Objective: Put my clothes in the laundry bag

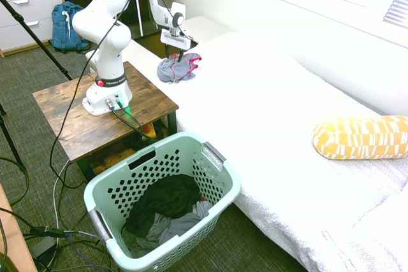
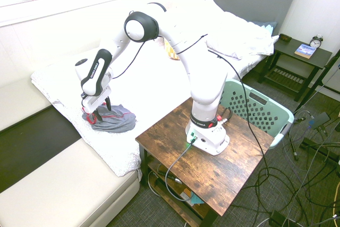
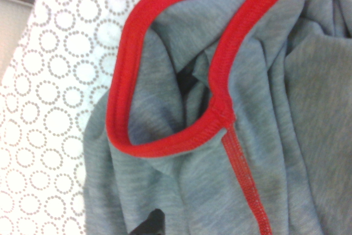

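One garment: your gripper (image 2: 93, 114) is spread wide and empty over the clothes (image 2: 112, 120), so pinch a bunched fold.

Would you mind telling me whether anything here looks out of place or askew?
Only the grey garment with red trim, lying crumpled on the bed rather than in the mint laundry basket, which already holds dark clothes. Nothing looks spilled or damaged.
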Available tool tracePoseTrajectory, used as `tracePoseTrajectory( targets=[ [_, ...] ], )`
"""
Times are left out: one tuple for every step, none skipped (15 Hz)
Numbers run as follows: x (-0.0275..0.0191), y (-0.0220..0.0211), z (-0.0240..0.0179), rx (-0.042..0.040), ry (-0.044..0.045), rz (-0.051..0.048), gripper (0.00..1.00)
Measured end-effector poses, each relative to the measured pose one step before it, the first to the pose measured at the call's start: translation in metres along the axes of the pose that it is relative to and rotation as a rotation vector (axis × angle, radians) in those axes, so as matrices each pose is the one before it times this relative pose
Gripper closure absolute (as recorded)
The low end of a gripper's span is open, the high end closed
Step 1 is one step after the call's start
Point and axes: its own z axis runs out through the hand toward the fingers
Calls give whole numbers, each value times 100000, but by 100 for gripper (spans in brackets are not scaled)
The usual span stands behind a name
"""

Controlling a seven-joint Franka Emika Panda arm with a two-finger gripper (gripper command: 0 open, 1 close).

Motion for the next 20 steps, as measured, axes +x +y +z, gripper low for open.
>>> tracePoseTrajectory(
  targets=[
    [-120, 118, 690, -1119, -480, -1262, 100],
    [-162, 87, 666, -713, -902, -487, 100],
    [-151, 120, 588, -469, -1026, -19, 100],
    [-31, 143, 508, -603, -617, 26, 100],
    [51, 192, 479, -689, -284, 254, 100],
    [73, 195, 435, -611, -40, 288, 100],
    [28, 160, 263, -433, 42, 181, 100],
    [-48, 170, 212, -217, 44, 147, 100],
    [-90, 188, 241, -163, -45, 93, 100],
    [-48, 115, 136, -245, 25, 25, 100],
    [-17, 32, 39, -224, 97, -22, 100],
    [-1, 18, 0, -155, 139, 28, 100],
    [52, 66, -25, -100, 184, 219, 100],
    [124, 86, -99, 258, 76, 824, 100],
    [87, 37, -226, 869, -248, 1196, 100],
    [72, 32, -230, 786, -163, 1012, 100],
    [70, 7, -309, 610, 1, 689, 100],
    [83, 33, -324, 476, 192, 492, 100],
    [70, 67, -346, 570, -12, 748, 100],
    [-11, 151, -192, 199, -104, 514, 100]
  ],
)
